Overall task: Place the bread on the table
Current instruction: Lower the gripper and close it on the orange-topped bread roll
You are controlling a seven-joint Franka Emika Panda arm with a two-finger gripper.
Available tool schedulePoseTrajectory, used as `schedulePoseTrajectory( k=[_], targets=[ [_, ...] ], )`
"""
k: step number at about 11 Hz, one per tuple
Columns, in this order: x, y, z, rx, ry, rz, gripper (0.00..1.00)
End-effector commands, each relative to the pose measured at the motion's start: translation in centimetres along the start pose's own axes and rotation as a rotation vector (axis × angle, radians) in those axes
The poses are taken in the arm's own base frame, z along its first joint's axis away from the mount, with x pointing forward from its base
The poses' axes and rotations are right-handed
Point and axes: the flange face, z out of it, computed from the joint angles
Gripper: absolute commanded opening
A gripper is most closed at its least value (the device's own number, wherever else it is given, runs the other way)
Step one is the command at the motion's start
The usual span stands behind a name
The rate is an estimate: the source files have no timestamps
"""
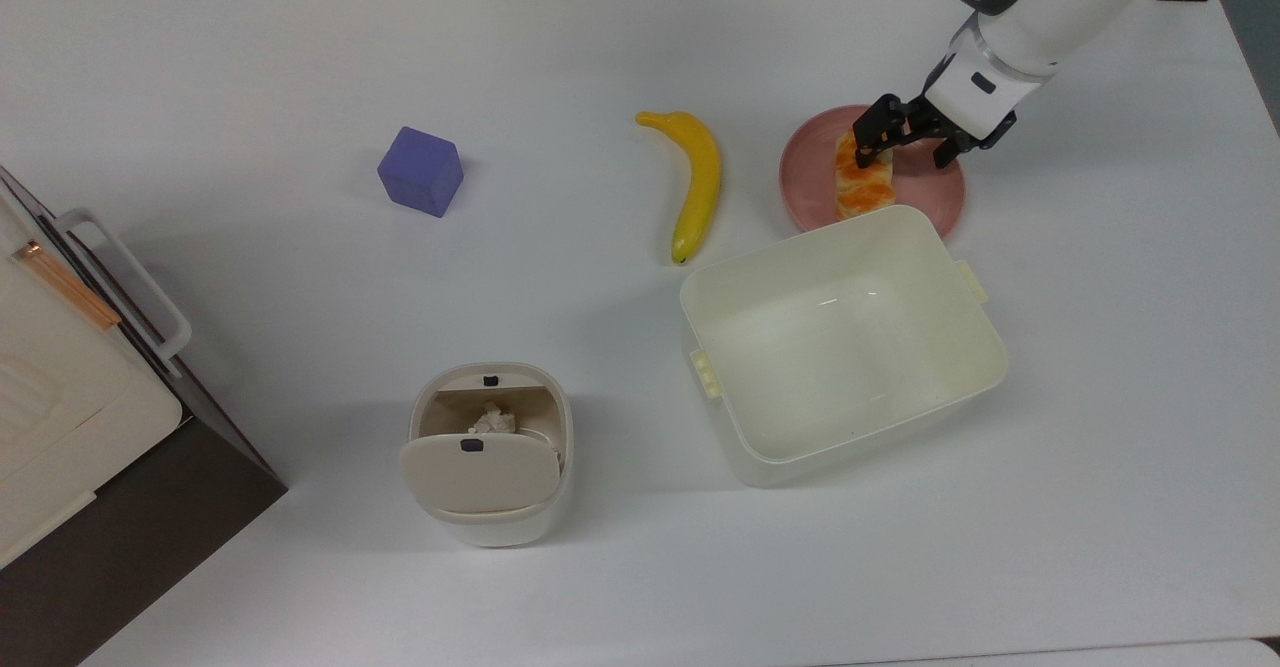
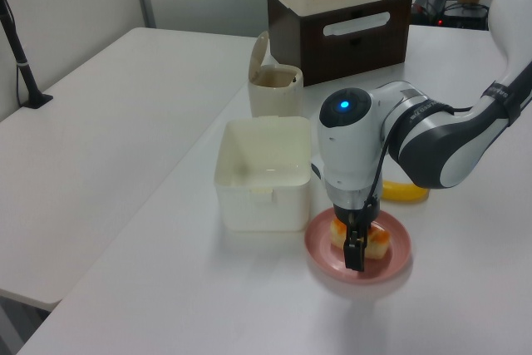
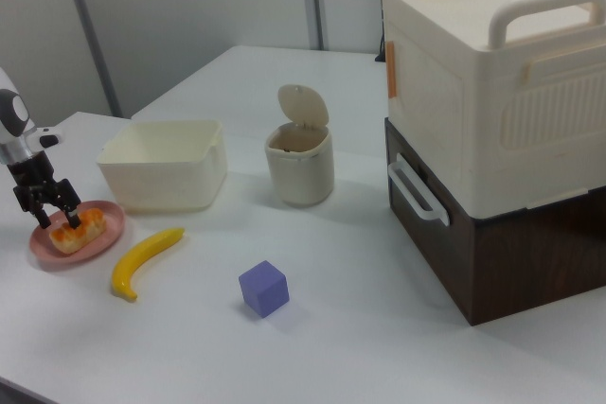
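The bread point(image 1: 860, 179) is seen lying on the pink plate point(image 1: 936, 185), on the tabletop point(image 1: 560, 57). The tool point(image 1: 912, 143) is lowered over the bread's far end with its fingers spread apart, one finger point(image 1: 868, 139) set against the bun.

Lower right of the frame: the gripper point(image 2: 356, 248) reaches down onto the bread point(image 2: 366, 238) on the pink plate point(image 2: 395, 257), beside the tub point(image 2: 263, 172).

banana point(image 1: 695, 183), purple cube point(image 1: 421, 171), bin point(image 1: 488, 452), tub point(image 1: 842, 342)

The hand point(image 2: 356, 248) hides part of the bread point(image 2: 376, 241) (left view)
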Motion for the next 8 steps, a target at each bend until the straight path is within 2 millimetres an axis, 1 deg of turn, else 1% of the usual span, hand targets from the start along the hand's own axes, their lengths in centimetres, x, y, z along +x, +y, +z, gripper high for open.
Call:
schedulePoseTrajectory(
  k=[1,4,5,6,7,8],
  targets=[
    [0.0,1.2,-0.4,-0.035,0.027,0.032,1.0],
    [-0.4,1.9,-0.3,-0.084,0.003,0.035,1.0],
    [-0.6,1.8,0.4,-0.101,0.001,0.024,0.96],
    [-0.7,1.9,0.7,-0.115,0.007,0.018,0.84],
    [-0.6,2.1,0.8,-0.118,0.007,0.016,0.66],
    [-0.8,2.0,1.1,-0.123,0.004,0.007,0.43]
  ],
)
